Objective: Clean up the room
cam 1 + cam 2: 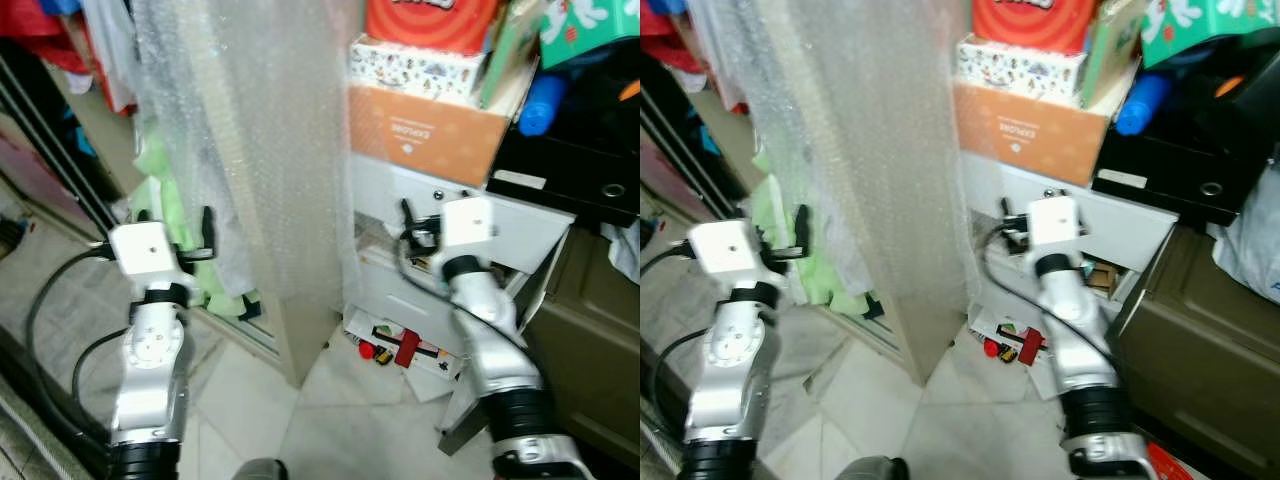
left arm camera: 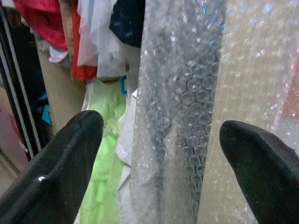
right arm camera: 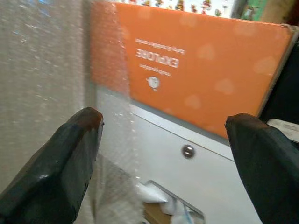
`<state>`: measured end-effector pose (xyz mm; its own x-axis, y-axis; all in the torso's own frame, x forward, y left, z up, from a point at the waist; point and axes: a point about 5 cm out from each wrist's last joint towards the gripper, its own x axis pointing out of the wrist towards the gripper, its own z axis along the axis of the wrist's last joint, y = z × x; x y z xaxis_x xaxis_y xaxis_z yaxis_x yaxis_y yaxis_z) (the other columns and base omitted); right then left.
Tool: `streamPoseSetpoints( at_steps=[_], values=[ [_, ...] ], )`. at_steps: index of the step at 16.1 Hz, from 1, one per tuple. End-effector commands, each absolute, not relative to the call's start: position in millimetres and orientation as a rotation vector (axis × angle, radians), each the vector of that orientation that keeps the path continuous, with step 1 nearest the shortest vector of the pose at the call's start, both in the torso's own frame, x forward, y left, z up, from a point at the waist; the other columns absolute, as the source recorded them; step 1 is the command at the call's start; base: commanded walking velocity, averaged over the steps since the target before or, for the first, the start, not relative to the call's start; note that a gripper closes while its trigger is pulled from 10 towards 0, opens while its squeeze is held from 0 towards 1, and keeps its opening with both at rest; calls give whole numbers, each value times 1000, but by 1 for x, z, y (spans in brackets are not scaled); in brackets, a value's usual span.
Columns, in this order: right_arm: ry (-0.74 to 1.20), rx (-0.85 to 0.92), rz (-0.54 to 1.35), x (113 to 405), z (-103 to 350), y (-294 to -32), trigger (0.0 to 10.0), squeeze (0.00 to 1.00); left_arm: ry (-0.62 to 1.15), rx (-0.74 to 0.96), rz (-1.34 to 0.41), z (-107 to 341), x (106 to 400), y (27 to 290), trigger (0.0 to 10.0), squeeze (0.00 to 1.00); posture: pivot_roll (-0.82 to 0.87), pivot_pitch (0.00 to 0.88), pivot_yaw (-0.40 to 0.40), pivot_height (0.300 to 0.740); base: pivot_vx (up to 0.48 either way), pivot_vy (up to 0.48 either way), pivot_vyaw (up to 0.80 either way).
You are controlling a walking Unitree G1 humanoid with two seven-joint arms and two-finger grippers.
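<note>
Head views show you both spread hands, left hand (image 1: 207, 236) and right hand (image 1: 408, 222), holding nothing, while floor litter (image 1: 400, 348) awaits.

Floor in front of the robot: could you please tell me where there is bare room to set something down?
The pale floor tiles between the bubble-wrapped panel and the right arm are bare. Toward the white cabinet it is crowded: a red item and papers lie at its foot. Left of the panel, green clothes hang down to the floor.
</note>
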<state>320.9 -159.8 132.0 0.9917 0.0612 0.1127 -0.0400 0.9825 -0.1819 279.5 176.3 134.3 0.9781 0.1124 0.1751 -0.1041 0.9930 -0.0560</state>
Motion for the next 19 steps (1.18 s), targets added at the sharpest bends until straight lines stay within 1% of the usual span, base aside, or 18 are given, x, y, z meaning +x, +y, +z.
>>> streamPoseSetpoints(
  at_steps=[1, 2, 5, 6, 9, 11, 15, 17, 18, 19],
  values=[
    [-137, -167, 96, 318, 138, -148, 10000, 0, -172, -28, 170, 132, 275, 186, 10000, 0, -3, 0, -3, 740, 0, 0, 0],
    [-169, -181, 132, 313, 144, -140, 10000, 0, -160, -21, 176, 128, 273, 186, 10000, 0, -2, 0, 8, 740, 0, 0, 800],
    [-169, -139, 119, 316, 144, -134, 10000, 0, -167, -15, 154, 130, 276, 185, 10000, 0, -1, 0, 24, 740, 0, 0, 800],
    [-160, -160, 107, 310, 135, -134, 10000, 0, -143, -43, 138, 128, 271, 183, 10000, 0, 3, 0, 24, 740, 0, 0, 800],
    [-127, -128, 95, 305, 131, -139, 10000, 0, -140, -32, 147, 128, 263, 180, 10000, 0, 10, 0, 12, 740, 0, 0, 800],
    [-111, -127, 116, 300, 129, -136, 10000, 0, -107, -28, 144, 124, 258, 176, 10000, 0, 17, 0, 13, 740, 0, 0, 800],
    [-96, -130, 70, 291, 132, -146, 10000, 0, -107, 0, 132, 129, 253, 173, 10000, 0, 16, 39, 24, 740, 0, 0, 800],
    [-94, -147, 33, 285, 132, -155, 10000, 0, -109, -10, 134, 131, 252, 175, 10000, 0, 14, 51, 30, 740, 0, 0, 800],
    [-77, -154, -1, 275, 129, -164, 10000, 0, -95, -12, 148, 131, 245, 179, 10000, 0, 10, 56, 36, 740, 0, 0, 800],
    [-73, -154, -10, 273, 128, -165, 10000, 0, -83, -13, 156, 129, 243, 181, 10000, 0, 11, 56, 37, 740, 0, 0, 800]
  ],
)
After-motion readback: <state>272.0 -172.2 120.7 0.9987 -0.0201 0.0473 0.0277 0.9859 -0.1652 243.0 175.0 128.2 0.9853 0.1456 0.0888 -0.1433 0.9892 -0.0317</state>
